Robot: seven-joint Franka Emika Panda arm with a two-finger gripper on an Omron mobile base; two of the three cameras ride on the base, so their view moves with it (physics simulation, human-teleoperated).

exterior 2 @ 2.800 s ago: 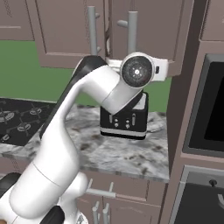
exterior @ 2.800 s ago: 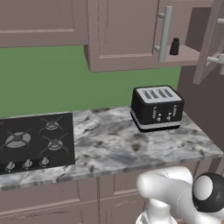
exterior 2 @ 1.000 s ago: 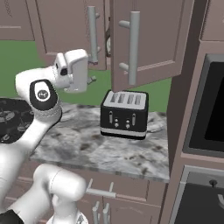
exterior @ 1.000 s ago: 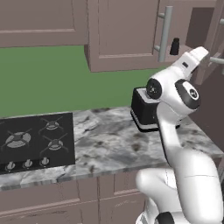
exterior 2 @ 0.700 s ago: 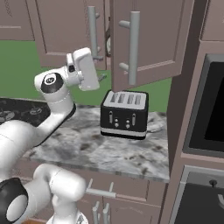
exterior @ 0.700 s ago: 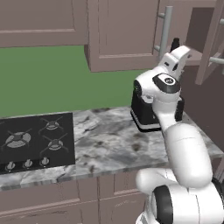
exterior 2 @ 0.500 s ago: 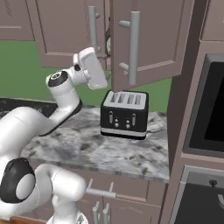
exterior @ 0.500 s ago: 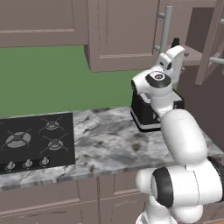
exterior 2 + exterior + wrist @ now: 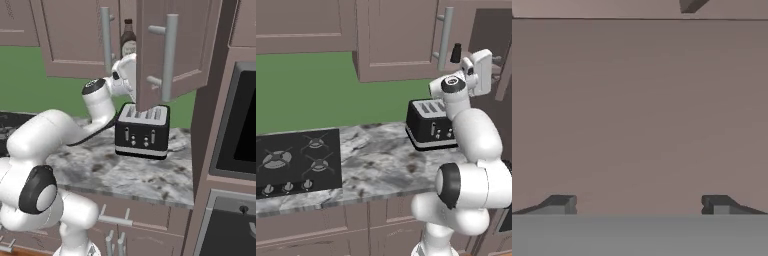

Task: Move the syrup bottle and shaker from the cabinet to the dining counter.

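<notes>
One shaker (image 9: 456, 52) is standing just above the hand, and one syrup bottle (image 9: 128, 39) is sitting behind it. One toaster (image 9: 430, 123) is resting below the hand, and one four-burner cooktop (image 9: 291, 160) is lying well off to its side.

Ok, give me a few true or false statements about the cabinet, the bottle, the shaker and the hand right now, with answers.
1. The syrup bottle stands inside the cabinet. True.
2. The shaker sits on the counter beside the toaster. False: it is up in the cabinet.
3. The hand is open and holds nothing. True.
4. The cabinet door is shut. False: it stands open.
5. The toaster is white. False: it is black.
</notes>
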